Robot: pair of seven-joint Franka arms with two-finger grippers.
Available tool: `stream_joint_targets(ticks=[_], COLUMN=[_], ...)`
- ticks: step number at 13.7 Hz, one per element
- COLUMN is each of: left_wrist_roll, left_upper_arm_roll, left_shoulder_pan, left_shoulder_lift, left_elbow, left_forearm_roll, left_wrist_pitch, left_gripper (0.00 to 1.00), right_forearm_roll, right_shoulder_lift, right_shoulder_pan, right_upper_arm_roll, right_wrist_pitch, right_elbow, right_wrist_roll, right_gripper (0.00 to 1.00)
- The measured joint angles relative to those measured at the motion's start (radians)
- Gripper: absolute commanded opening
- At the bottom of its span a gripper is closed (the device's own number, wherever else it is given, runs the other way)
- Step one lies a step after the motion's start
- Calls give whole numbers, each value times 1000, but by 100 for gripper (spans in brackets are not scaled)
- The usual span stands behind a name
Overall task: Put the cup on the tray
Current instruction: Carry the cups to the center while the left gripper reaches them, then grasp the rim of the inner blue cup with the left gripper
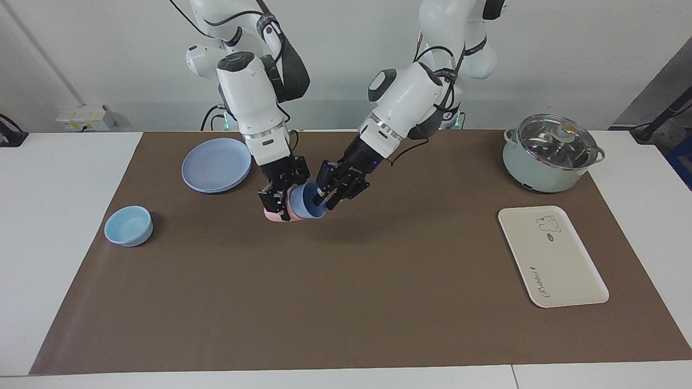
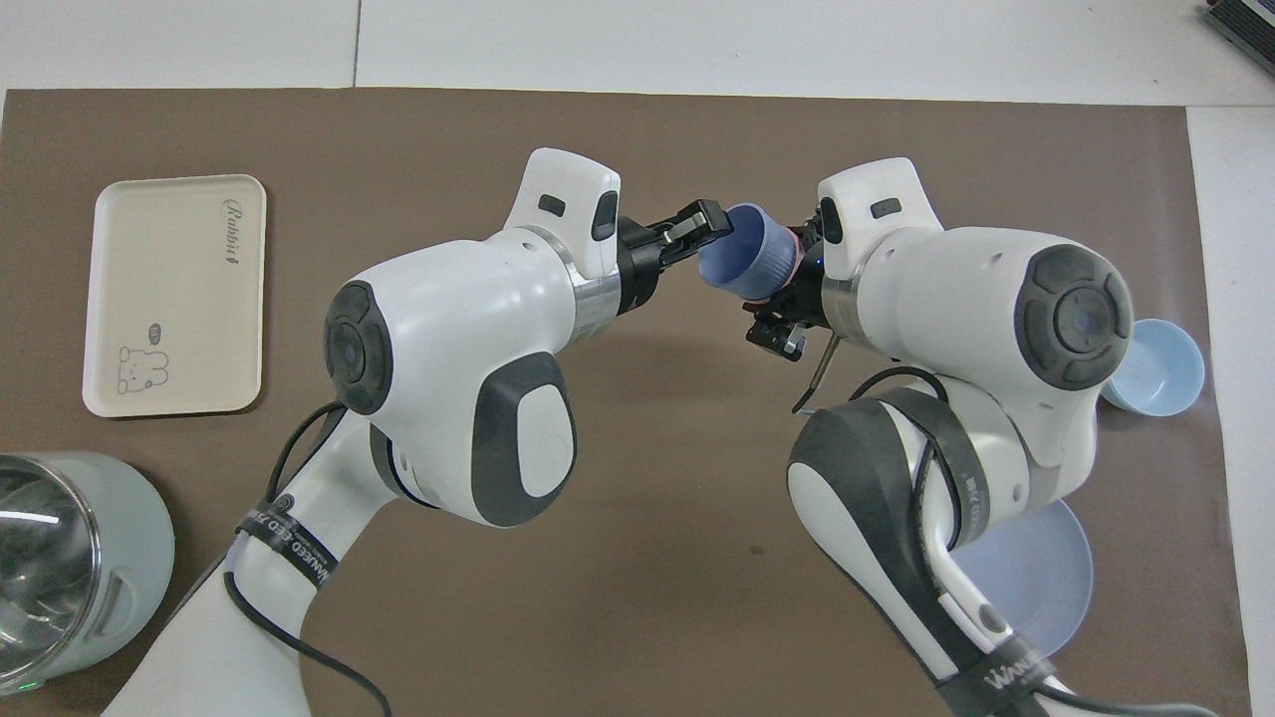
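periwinkle plastic sits between your two claws: the left claw (image 1: 334, 190) has its fingers at the rim of the cup (image 1: 308, 201), one inside the mouth, not yet closed on the wall. the cup lies tilted in the air over the desk (image 1: 346, 281), mouth toward the left arm, nested in the pink tumbler (image 1: 274, 215), which the right claw (image 1: 277, 198) clamps. the tray (image 1: 551, 259) lies well apart, toward the left arm's end.

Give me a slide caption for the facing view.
Both grippers, right and left, meet at nested blue cup and pink cup; tray waits.
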Motion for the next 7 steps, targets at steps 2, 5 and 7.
stream_joint_targets(ticks=[2,5,7], left_wrist_roll=[0,0,2], left_upper_arm_roll=[4,5,2], left_shoulder_pan=[16,42,41], left_shoulder_lift=[3,6,7], left_elbow=[8,10,9], left_forearm_roll=[0,0,0], left_wrist_pitch=[-6,-58,-108], left_gripper=[57,56,56], right_forearm_roll=[0,0,0], right_shoulder_lift=[0,0,0], right_shoulder_pan=[0,0,0], right_upper_arm_roll=[0,0,0], right_wrist_pitch=[0,0,0], right_elbow=[1,1,2], right_wrist_roll=[0,0,0], right_gripper=[0,0,0])
